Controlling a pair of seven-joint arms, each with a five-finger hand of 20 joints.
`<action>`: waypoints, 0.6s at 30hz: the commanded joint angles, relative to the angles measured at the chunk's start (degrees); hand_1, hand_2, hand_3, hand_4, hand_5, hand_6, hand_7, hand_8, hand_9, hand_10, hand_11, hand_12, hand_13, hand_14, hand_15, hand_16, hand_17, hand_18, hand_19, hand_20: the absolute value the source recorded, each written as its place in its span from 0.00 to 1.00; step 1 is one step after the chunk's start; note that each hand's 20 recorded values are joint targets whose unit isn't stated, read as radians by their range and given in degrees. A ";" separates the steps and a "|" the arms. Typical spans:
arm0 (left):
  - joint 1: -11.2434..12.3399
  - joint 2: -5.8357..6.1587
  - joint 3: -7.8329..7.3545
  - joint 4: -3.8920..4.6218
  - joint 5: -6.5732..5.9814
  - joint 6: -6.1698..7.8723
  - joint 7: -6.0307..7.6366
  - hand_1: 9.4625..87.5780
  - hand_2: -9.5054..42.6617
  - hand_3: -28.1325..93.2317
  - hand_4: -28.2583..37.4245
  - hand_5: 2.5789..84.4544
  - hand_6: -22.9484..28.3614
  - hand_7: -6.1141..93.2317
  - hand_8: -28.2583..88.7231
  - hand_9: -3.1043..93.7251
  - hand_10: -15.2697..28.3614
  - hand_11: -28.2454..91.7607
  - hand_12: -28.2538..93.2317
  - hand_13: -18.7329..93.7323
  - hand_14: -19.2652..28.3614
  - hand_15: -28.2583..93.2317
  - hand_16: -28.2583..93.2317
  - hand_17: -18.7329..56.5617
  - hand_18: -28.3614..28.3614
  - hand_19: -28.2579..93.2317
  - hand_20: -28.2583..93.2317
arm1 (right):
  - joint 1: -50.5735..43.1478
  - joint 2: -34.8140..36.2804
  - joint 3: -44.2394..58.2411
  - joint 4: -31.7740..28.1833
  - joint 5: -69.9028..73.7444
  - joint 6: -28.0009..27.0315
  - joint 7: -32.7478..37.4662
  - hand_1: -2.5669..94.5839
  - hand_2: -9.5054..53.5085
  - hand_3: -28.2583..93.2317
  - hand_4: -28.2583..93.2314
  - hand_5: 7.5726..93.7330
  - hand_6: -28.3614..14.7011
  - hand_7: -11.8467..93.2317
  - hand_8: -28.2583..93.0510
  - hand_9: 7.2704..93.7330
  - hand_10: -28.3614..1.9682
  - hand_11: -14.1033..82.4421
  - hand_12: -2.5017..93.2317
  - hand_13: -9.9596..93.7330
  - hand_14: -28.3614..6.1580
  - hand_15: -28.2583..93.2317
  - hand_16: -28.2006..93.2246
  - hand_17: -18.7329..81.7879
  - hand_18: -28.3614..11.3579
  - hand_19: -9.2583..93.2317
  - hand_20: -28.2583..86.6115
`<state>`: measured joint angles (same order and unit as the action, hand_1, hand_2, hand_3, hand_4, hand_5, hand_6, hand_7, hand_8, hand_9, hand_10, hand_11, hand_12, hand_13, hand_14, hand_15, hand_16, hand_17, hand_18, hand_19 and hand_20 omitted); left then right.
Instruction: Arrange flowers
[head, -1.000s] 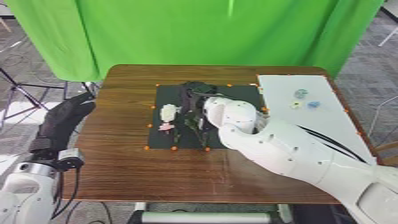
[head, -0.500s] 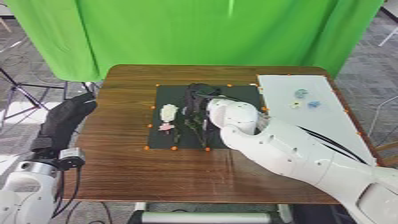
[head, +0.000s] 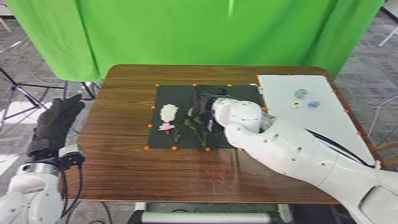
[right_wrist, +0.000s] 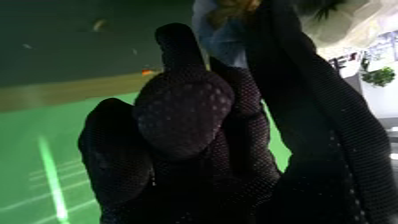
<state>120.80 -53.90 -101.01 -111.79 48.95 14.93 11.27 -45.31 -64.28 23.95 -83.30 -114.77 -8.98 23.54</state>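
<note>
My right hand is over the upper middle of the dark mat in the head view. Beside it on the mat lie a white flower, a pink flower and thin green stems. In the right wrist view, a pale blue flower and white petals are against the far part of my right hand; whether it grips them I cannot tell. My left hand hangs open beside the table's left edge.
A white board on the table's right side bears a green flower, a yellow one and a blue one. My right arm crosses the board's lower part. A green curtain hangs behind the table.
My right hand has moved a little to the right over the mat, uncovering more of the stems. My left hand has shifted slightly to the left. The white and pink flowers have stayed put.
</note>
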 joint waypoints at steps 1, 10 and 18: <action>-0.05 -0.02 -0.35 -0.12 -0.32 -1.53 -0.42 0.14 0.79 0.71 0.00 0.51 0.49 0.19 0.17 0.46 0.66 0.36 0.29 0.42 0.67 0.29 0.22 0.30 0.61 0.26 0.34 | 0.20 -0.17 1.11 -0.25 1.67 -1.64 0.54 0.49 0.00 0.75 0.09 0.69 0.72 0.28 0.23 0.73 0.53 0.25 0.19 0.98 0.79 0.69 0.45 0.82 0.42 1.00 0.70; -0.09 0.00 -0.35 -0.06 -0.21 -2.18 -0.87 0.12 0.57 0.73 0.00 0.51 0.50 0.19 0.17 0.46 0.67 0.37 0.29 0.42 0.68 0.29 0.23 0.30 0.62 0.26 0.34 | 0.70 -0.28 1.25 -1.41 3.66 -2.67 1.19 0.43 0.00 0.77 0.09 0.65 0.72 0.26 0.15 0.71 0.51 0.24 0.19 0.98 0.78 0.68 0.46 0.81 0.41 1.00 0.69; -0.03 0.16 -0.49 0.02 -0.16 -3.07 -1.04 0.12 0.52 0.72 0.00 0.50 0.50 0.18 0.18 0.46 0.67 0.37 0.30 0.42 0.70 0.29 0.23 0.29 0.63 0.26 0.34 | 0.31 0.82 4.64 -4.35 6.22 -4.03 1.61 0.36 0.00 0.75 0.11 0.61 0.70 0.24 0.16 0.69 0.44 0.24 0.18 0.99 0.76 0.66 0.46 0.81 0.39 1.00 0.67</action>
<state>120.67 -53.90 -101.13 -111.76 48.90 13.32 10.89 -45.46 -64.25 25.65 -85.07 -110.04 -11.94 24.65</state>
